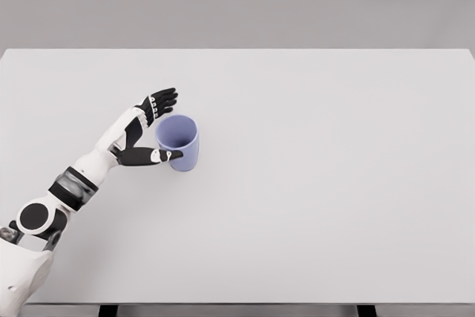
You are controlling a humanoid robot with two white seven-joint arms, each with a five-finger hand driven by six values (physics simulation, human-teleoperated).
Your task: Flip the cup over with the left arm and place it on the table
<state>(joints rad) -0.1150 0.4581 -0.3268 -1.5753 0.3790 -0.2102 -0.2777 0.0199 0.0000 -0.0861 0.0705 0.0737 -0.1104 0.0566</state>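
The left arm comes in from the near left corner of the white bench [312, 206] and reaches up toward the cup [179, 142]. The cup is blue and stands upright, mouth up, left of the bench's middle. The left hand [152, 128] sits just to the left of the cup, spread wide: the thumb lies against the cup's near side, while the fingers [162, 100] are stretched out just beyond the cup's far rim, not wrapped around it. Whether the thumb presses or merely touches cannot be told. The cup looks already turned and set down, so the step in hand is likely letting go. To do it well, draw the hand straight away to the left of the cup, thumb clear first, without nudging the wall and tipping it.
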